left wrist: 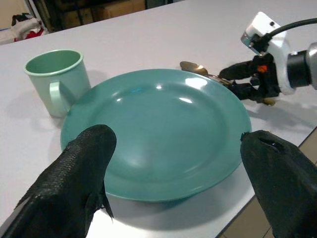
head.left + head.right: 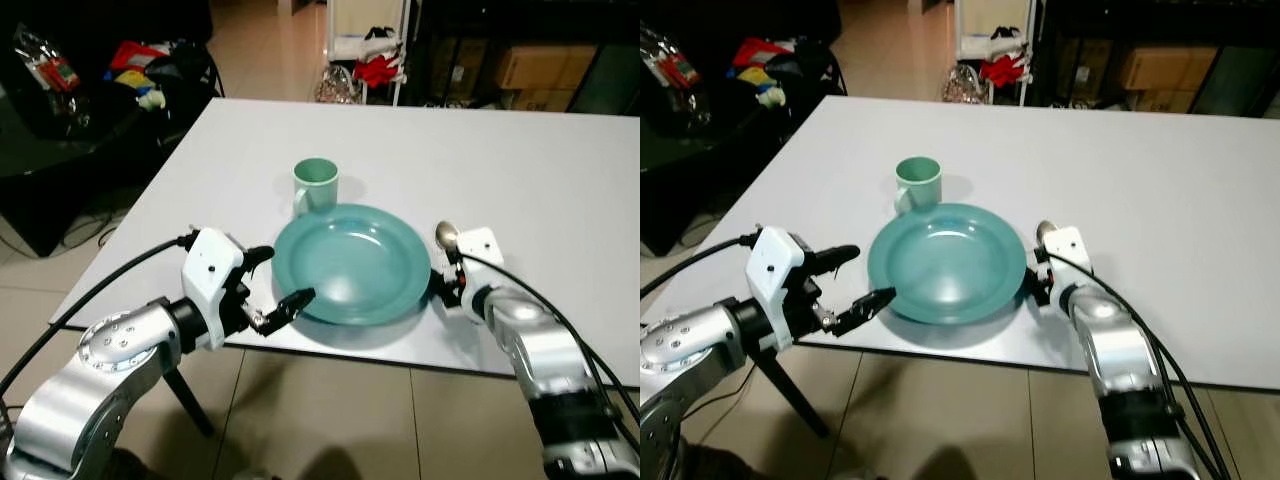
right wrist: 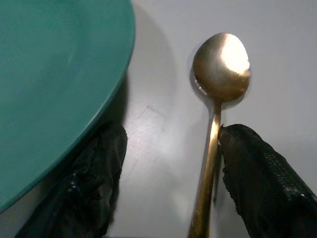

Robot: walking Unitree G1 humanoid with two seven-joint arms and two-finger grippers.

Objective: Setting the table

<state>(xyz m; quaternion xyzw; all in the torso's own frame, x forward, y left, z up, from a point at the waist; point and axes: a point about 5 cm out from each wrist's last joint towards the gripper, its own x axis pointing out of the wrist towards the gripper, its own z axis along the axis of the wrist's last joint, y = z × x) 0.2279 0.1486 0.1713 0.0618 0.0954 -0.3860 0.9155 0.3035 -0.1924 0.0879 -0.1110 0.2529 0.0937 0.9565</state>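
Right wrist view, gold spoon (image 3: pixel 213 148) flat on the white bench (image 2: pixel 540 170), right hand (image 3: pixel 168 183) spread around its handle beside the teal plate (image 2: pixel 352 262); in the other views, left hand (image 2: pixel 268 285) spread at the plate's other edge, mint mug (image 2: pixel 316 186) just behind.

— What is seen on the white table (image 2: pixel 540 160)?
— A teal plate (image 2: pixel 352 264) is flanked by the left gripper (image 2: pixel 279 283), fingers spread, and the right gripper (image 2: pixel 447 283); a green mug (image 2: pixel 316 185) is set behind.

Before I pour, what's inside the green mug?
Only the upper inner wall of the mug shows, pale green and bare. Its bottom is hidden by its rim from these angles.
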